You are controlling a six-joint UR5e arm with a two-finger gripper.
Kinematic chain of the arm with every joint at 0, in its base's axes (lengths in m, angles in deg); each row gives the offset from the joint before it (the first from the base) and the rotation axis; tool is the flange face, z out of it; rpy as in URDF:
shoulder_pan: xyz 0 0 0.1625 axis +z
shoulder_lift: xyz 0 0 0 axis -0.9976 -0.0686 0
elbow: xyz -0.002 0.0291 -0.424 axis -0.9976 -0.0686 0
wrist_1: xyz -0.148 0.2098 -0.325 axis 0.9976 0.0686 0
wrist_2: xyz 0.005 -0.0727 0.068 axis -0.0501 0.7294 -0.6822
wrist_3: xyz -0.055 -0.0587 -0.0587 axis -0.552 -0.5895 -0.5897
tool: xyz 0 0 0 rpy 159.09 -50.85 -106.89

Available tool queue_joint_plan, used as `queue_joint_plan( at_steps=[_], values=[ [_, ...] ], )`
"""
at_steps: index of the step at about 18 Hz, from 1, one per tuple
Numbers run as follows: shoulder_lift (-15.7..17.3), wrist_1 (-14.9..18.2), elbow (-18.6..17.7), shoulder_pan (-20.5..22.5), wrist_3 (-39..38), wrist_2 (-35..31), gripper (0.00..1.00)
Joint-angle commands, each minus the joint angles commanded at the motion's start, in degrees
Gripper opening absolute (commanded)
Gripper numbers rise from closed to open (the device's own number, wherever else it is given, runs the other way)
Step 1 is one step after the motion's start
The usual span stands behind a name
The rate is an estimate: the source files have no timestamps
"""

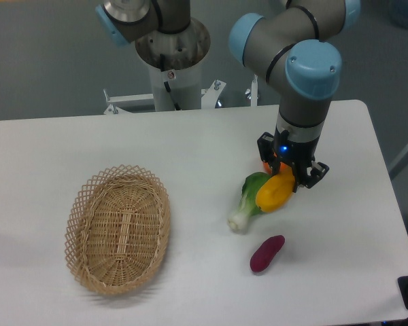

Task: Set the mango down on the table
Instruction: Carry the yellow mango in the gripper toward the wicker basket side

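The mango (275,192) is a yellow-orange oval, held tilted over the white table (190,142), right of centre. My gripper (290,174) comes straight down over its upper right end, and its black fingers are shut on the mango. Whether the mango's lower end touches the tabletop cannot be told. The mango overlaps the leafy end of a green and white vegetable.
A green and white bok choy (248,201) lies left of the mango. An orange tangerine (268,165) peeks out behind the gripper. A dark purple sweet potato (266,253) lies in front. An oval wicker basket (118,227) stands at the left.
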Motion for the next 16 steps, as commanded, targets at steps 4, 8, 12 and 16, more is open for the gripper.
queue_joint_plan(
  at_steps=[4, 8, 12, 16],
  values=[
    [-0.62, -0.35, -0.62, -0.53, -1.23, 0.09, 0.48],
    [-1.84, -2.10, -0.79, -1.66, -4.21, 0.00, 0.48],
    [-5.00, -6.67, -0.88, -4.56, -13.60, -0.18, 0.48],
    [-7.82, -8.17, -0.88, -6.85, -22.74, 0.17, 0.48]
  ],
)
